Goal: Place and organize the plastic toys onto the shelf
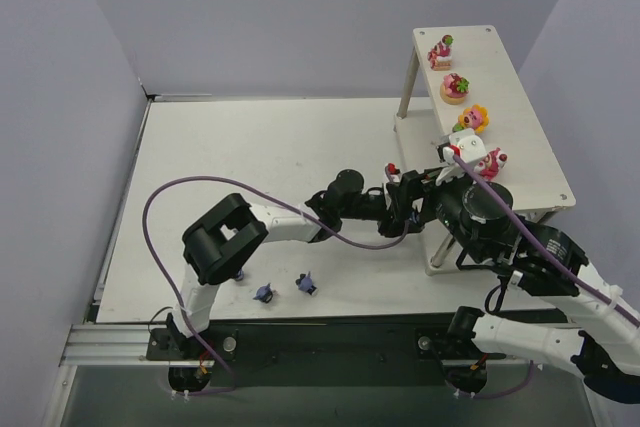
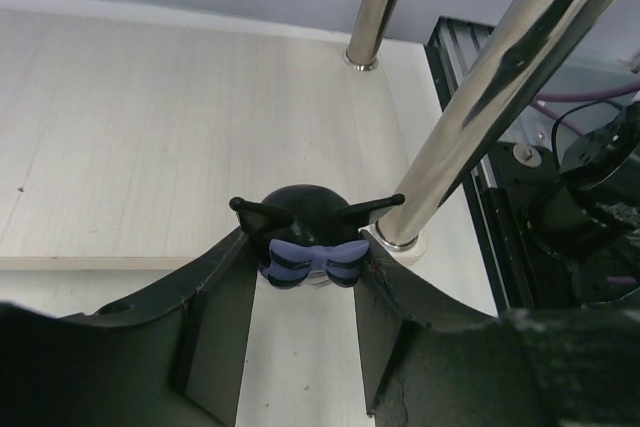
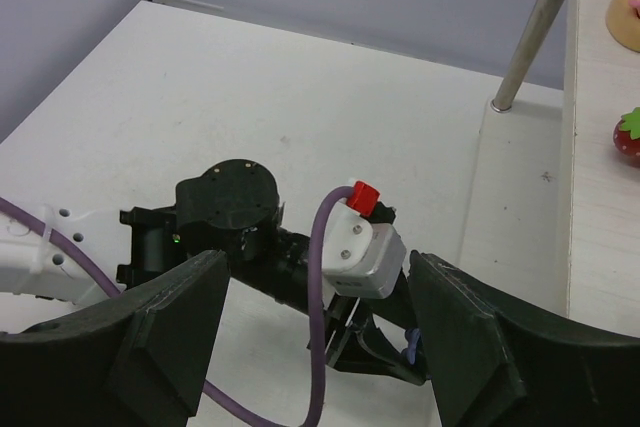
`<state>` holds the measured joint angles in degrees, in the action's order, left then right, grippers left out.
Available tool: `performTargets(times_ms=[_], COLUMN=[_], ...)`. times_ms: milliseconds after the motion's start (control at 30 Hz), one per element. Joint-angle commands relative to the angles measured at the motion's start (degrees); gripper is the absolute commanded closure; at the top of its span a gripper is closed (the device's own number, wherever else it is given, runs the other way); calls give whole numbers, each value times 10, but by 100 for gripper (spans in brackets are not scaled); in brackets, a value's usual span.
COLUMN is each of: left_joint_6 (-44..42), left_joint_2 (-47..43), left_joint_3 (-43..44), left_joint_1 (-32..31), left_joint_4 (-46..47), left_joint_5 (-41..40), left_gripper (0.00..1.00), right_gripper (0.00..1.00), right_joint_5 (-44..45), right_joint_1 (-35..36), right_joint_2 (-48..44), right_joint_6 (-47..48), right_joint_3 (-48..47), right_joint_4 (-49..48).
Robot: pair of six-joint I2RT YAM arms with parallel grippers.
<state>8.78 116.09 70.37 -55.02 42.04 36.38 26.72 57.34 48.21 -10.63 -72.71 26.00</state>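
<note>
While the left gripper [image 2: 310, 243] reaches in under the shelf [image 1: 520, 97], I can see its fingers [image 2: 225, 297] pressed against both sides of a dark toy [image 2: 300, 205]. It is a black, round-headed figurine with two pointed ears and a blue-purple bow that faces my left wrist camera. That toy sits at the near edge of the lower board [image 2: 150, 127], just beside the foot of a shiny leg [image 2: 470, 117]. I cannot tell whether it rests on the board or is held just clear of it. My right gripper [image 3: 315, 282] hangs above the wrist of the left arm [image 1: 300, 227], close to the near end of the shelf, its jaws spread wide with nothing held between them. From the overhead view, four bright toys [image 1: 472, 118] stand in a single row along the left side of the top board [image 1: 530, 147], each apart from its neighbour. Two loose dark toys [image 1: 264, 293] lie side by side on the table [image 1: 200, 147] near its front edge, close to the left arm's base and well apart from the shelf.
</note>
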Motion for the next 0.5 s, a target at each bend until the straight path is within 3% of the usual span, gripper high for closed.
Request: performTargets(times_ms=[0,467], left_joint_6=[-19,-78], left_joint_2=[26,72], left_joint_3=[57,128], left_joint_1=[-8,-42], left_joint_4=[-49,-128], left_joint_5=[29,-11], left_gripper=[97,97], right_gripper=[26,26], right_joint_5=[9,6], right_joint_1=[-4,-5], right_joint_2=[-10,-14], right_joint_6=[-1,-4], right_joint_3=[5,16], right_joint_4=[-2,0])
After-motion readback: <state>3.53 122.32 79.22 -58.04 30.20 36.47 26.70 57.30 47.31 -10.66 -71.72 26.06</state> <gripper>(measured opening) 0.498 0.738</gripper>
